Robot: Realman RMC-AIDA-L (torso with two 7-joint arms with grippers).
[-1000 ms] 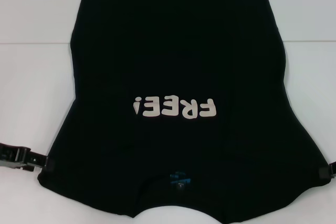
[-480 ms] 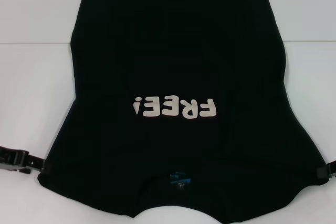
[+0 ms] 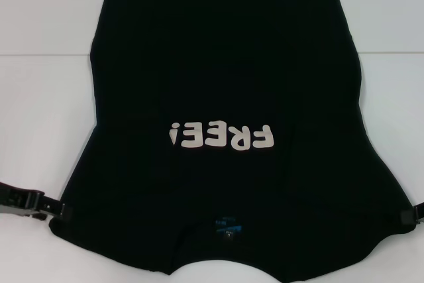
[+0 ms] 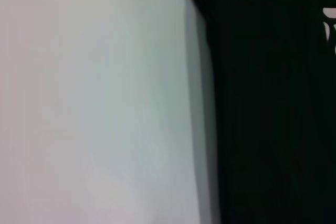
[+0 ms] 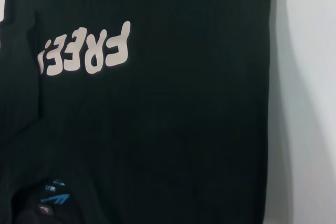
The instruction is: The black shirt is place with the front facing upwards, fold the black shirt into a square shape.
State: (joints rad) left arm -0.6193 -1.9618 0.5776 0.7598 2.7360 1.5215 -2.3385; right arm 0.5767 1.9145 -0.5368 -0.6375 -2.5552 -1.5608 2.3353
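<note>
Hardly moved since a moment ago: left gripper (image 3: 61, 209) at the sleeve edge of the black shirt (image 3: 225, 64), spread face-up on the white table (image 3: 46, 117); right gripper (image 3: 404, 217) opposite (whether either is clamped, cannot tell). Risk: uneven lift skews fold.

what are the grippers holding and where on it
Both meet the black shirt at its sleeves: left gripper at the left sleeve edge, right gripper at the right. An actual grip cannot be told.
</note>
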